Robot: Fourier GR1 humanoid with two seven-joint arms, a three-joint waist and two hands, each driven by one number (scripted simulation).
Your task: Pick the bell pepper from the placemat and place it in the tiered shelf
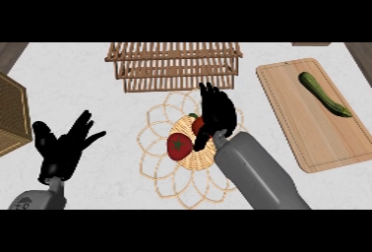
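**Bell pepper (197, 126) half hidden beneath the right hand (218, 114), not yet gripped**

Bell pepper, red with a bit of green stem at its far end, sits on the middle of the woven placemat (161, 177), and most of it is covered by the hand above it. Just beside it, on the near-left, lies a second red piece with a dark star-shaped calyx, which looks to me like a tomato (179, 145). The two are close enough that I cannot tell whether they touch.

From where I stand the step in hand is the grasp. The right hand is laid over the pepper with its fingers stretched long toward the tiered shelf (174, 65), not curled round anything; the thumb hangs down on the tomato's side. To do this well, the fingers and thumb should close on the pepper alone, with the thumb slipping between the two red pieces rather than nudging the tomato along. A straight lift should follow before any travel, since the slatted shelf stands just beyond the mat's far edge.

The right forearm comes in steeply from the lower right, wrist above the mat's near half. The left hand (64, 145) rests spread and holding nothing at the lower left of the pale bench (73, 78).

To the right, well apart, a cucumber (325, 94) lies on a wooden cutting board (291, 123).
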